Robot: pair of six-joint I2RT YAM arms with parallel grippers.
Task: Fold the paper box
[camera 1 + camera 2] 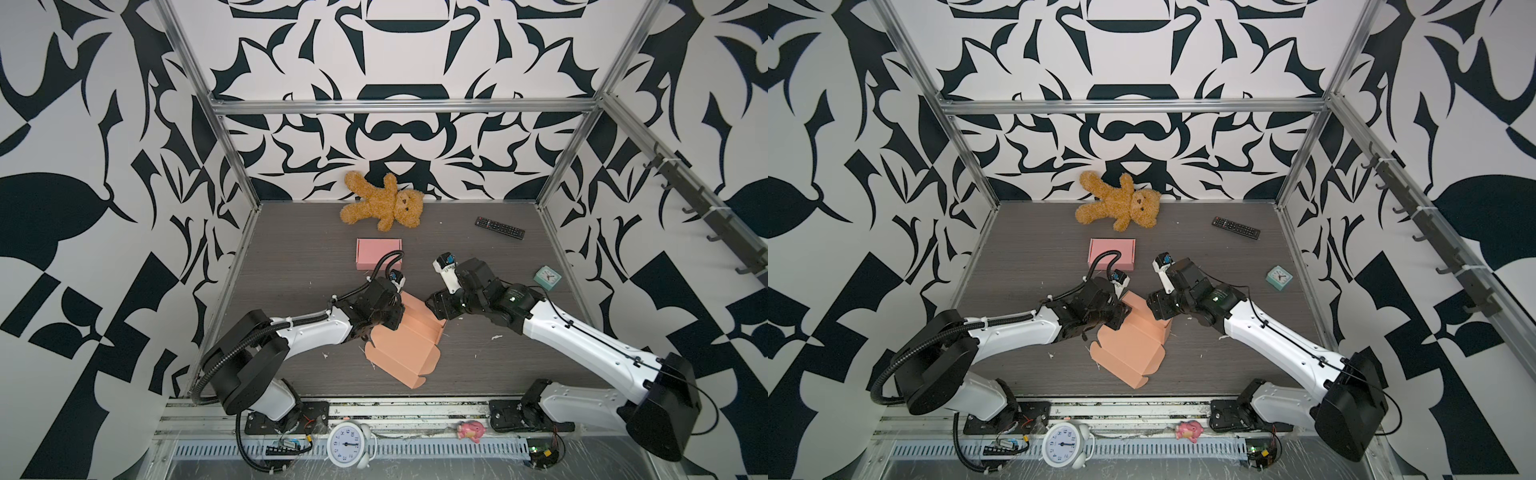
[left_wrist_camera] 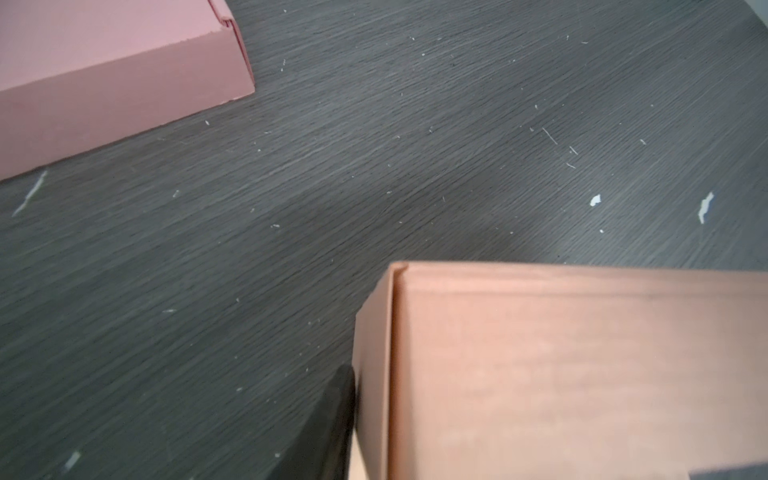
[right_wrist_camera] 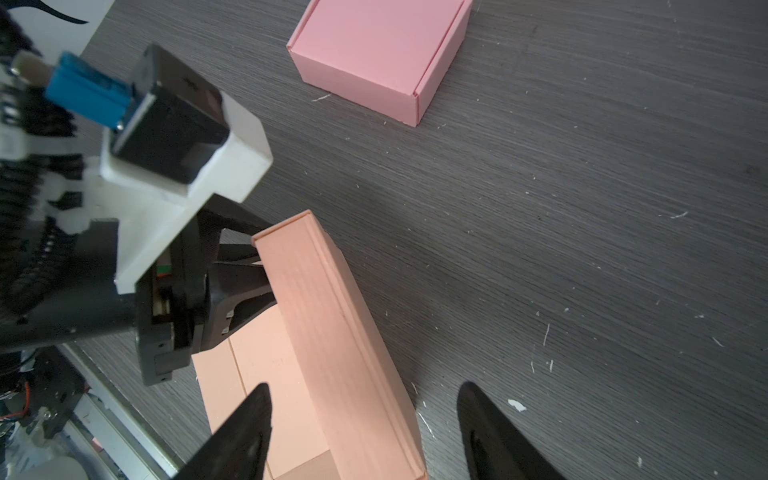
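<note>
Over grey table [image 3: 582,208], only right wrist view is showing left gripper [image 3: 259,266] parted at paper box [image 3: 332,324] wall; right gripper [image 3: 365,388] is reaching from four o'clock, spread.

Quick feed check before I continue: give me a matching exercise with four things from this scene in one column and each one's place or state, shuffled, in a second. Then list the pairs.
Things
1. teddy bear
2. pink box
3. peach paper box
4. white alarm clock

Place or state
a. on the front rail, off the table
b. partly folded, one wall standing up
c. lying against the back wall
d. closed, flat on the table, in front of the bear

Pairs: 1-c, 2-d, 3-b, 4-a
</note>
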